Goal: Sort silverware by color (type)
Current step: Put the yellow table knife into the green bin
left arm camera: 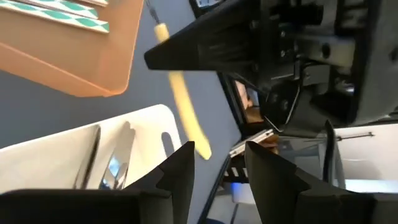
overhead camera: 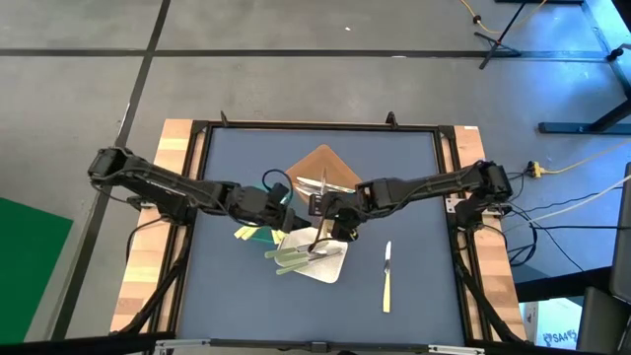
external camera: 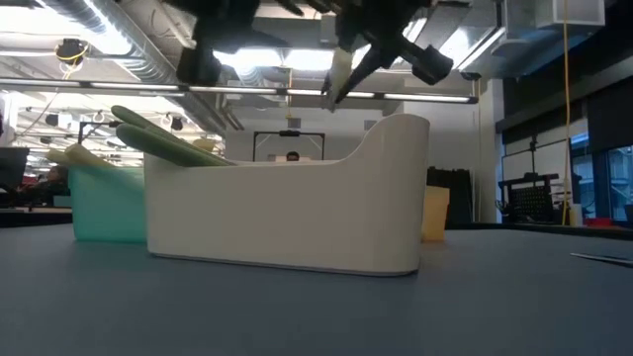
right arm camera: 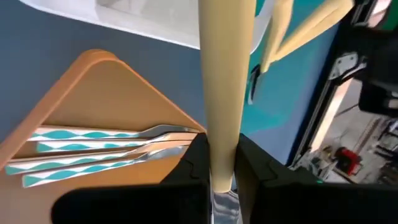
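Right wrist view: right gripper clamped on pale yellow utensil near its middle — could pivot or slip onto white tray; left gripper apart, crowding.

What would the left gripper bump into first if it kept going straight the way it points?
Probably the right gripper: it fills the left wrist view just ahead of the open left gripper, holding the long pale yellow utensil handle. Depth is unclear.

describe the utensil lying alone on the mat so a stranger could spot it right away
Start at the white tray near the middle of the dark blue mat. Toward the right arm's side lies a single knife with a pale yellow handle, directly on the mat, in no tray.
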`<state>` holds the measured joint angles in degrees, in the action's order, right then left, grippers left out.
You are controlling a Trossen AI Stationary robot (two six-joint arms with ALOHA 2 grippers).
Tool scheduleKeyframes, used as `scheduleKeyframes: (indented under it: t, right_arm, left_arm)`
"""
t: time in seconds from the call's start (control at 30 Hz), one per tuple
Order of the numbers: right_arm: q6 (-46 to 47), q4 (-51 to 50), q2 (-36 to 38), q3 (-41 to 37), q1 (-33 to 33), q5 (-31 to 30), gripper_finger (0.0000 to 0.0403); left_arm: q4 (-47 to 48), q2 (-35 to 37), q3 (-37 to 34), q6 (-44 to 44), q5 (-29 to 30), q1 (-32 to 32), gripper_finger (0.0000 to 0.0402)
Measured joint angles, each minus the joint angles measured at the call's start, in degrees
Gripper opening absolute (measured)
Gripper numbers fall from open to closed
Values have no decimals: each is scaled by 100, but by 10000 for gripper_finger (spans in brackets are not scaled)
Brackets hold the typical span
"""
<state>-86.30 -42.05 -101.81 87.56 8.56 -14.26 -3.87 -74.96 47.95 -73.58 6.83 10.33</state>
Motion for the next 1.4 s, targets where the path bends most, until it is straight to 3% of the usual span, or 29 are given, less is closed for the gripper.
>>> scheduleKeyframes:
  t: [0.3,0.57,0.87,1.27,1.4]
  right_arm:
    - [203,-647,-57,-1,2,-13,21]
    - [253,-757,-58,-1,4,0,21]
    - [246,-703,-56,75,14,967,21]
    - [336,148,-56,80,11,700,21]
    - [334,202,-56,80,11,693,21]
  left_arm:
    - [-391,-676,1,19,139,0,135]
    - [-447,-908,1,111,-145,71,135]
    - [-457,-948,1,323,7,186,135]
    - [-931,-826,8,311,-213,181,135]
    - [-921,-822,8,108,-570,159,135]
